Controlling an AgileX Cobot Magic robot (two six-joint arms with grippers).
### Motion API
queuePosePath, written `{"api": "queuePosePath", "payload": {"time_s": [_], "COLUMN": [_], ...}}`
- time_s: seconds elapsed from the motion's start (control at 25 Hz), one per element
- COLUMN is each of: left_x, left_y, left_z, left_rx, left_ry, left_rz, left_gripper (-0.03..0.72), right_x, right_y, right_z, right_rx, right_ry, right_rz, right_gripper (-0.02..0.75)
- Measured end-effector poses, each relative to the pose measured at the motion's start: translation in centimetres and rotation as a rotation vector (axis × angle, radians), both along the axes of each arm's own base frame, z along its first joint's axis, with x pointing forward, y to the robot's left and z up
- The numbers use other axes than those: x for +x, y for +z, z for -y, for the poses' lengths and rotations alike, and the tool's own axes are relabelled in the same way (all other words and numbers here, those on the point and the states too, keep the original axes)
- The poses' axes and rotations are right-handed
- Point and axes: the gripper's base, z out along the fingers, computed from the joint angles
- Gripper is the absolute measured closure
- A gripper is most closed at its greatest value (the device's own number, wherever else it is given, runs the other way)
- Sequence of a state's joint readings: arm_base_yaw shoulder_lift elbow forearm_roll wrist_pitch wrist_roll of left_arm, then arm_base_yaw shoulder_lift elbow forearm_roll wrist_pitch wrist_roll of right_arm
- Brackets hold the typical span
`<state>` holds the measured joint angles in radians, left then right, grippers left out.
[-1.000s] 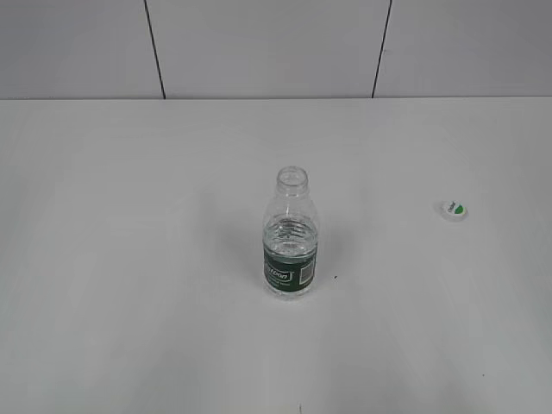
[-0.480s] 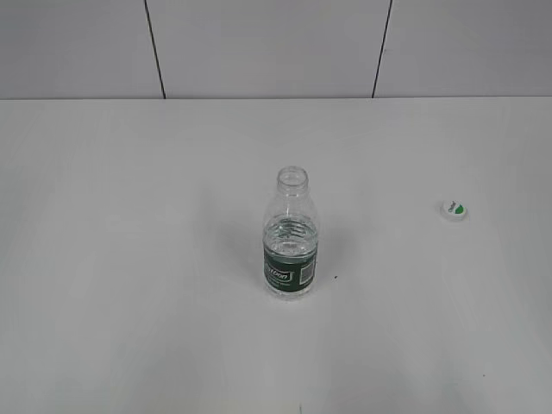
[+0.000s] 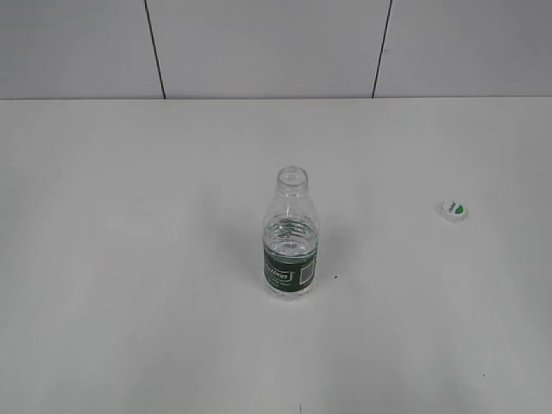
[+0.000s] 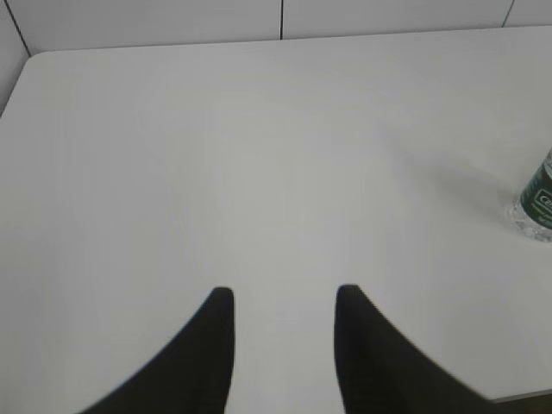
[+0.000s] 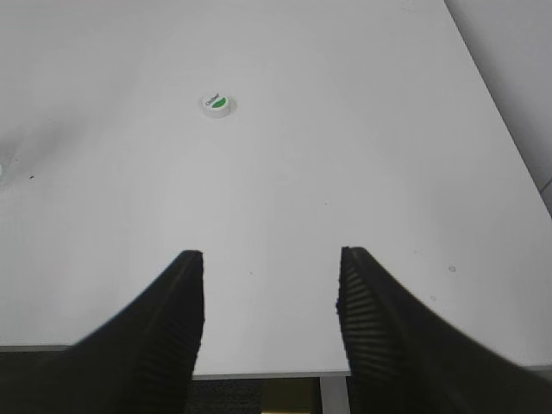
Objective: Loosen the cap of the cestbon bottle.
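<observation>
The cestbon bottle (image 3: 291,237) stands upright mid-table with its neck uncovered; its green label base shows at the right edge of the left wrist view (image 4: 539,200). The white cap (image 3: 454,210) with a green mark lies flat on the table, well to the bottle's right, also seen in the right wrist view (image 5: 216,104). My left gripper (image 4: 285,297) hovers open over bare table, far left of the bottle, nothing between its fingers. My right gripper (image 5: 272,263) is open and empty near the table's front edge, well short of the cap. Neither arm appears in the exterior view.
The white table (image 3: 129,216) meets a panelled wall (image 3: 259,43) at the back. Its front edge (image 5: 259,349) lies just under my right gripper, and its right edge (image 5: 500,129) runs close by.
The cap has not shifted between the earliest frame and now. The bottle has not moved.
</observation>
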<state>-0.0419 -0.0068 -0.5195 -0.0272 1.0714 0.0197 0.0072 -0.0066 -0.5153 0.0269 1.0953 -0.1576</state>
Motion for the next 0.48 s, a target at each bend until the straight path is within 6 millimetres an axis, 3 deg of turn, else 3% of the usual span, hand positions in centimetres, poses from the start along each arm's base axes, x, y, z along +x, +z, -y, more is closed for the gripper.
{"api": "queuePosePath", "payload": {"time_s": [0.48], "left_x": [0.01], "left_y": [0.00], "left_z": [-0.30], "left_rx": [0.007], "left_ry": [0.034], "left_rz": [0.000], "left_gripper": [0.445], "right_x": [0.00], "right_y": [0.00], "right_z": [0.00], "right_rx": [-0.001], "right_ry": [0.001], "right_rz": [0.000], "right_gripper": [0.347]}}
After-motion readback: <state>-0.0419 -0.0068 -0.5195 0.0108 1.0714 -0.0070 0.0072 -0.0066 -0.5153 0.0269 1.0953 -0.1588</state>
